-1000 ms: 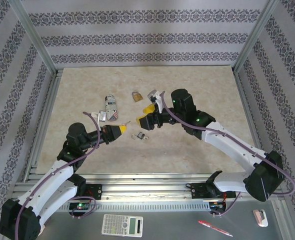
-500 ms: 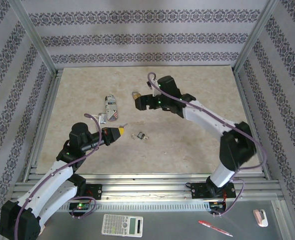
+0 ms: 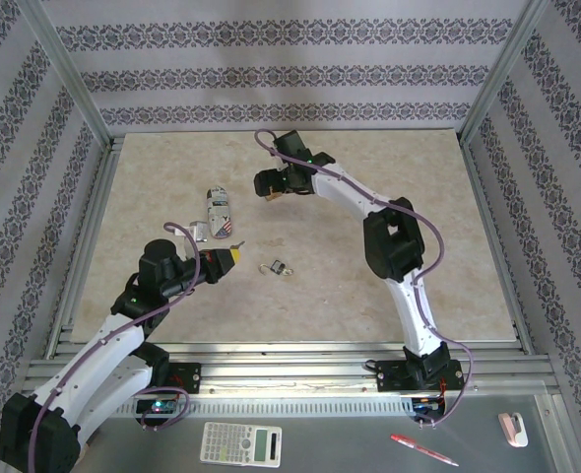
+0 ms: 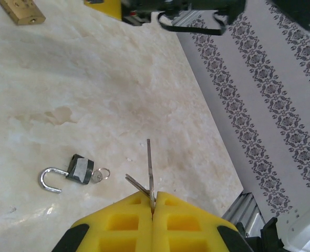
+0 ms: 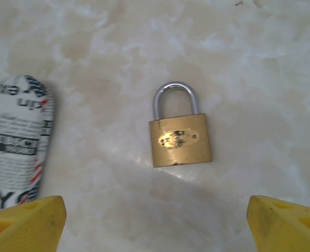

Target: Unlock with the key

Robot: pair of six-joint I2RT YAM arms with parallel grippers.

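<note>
The key [image 4: 149,167], a thin pale-metal blade, sticks up from between the yellow pads of my left gripper [image 4: 154,202], which is shut on it. A second thin blade angles out beside it. In the top view the left gripper [image 3: 233,254] hovers just left of the small dark-grey padlock [image 3: 277,267], which lies with its shackle swung open [image 4: 80,169]. The brass padlock [image 5: 180,139] lies flat with its shackle closed. My right gripper [image 5: 155,226] hangs above it, open wide and empty, at the far middle of the table [image 3: 269,187].
A printed cylinder [image 3: 218,211] lies left of the brass padlock, its end at the left of the right wrist view [image 5: 16,147]. A calculator [image 3: 240,442] and a red pen [image 3: 423,449] lie in front of the arm bases. Patterned walls and metal posts ring the table.
The right arm has swung from the table's middle out to the far side and now hangs over the brass padlock, its jaws wider. The left arm has barely moved and keeps the key.
</note>
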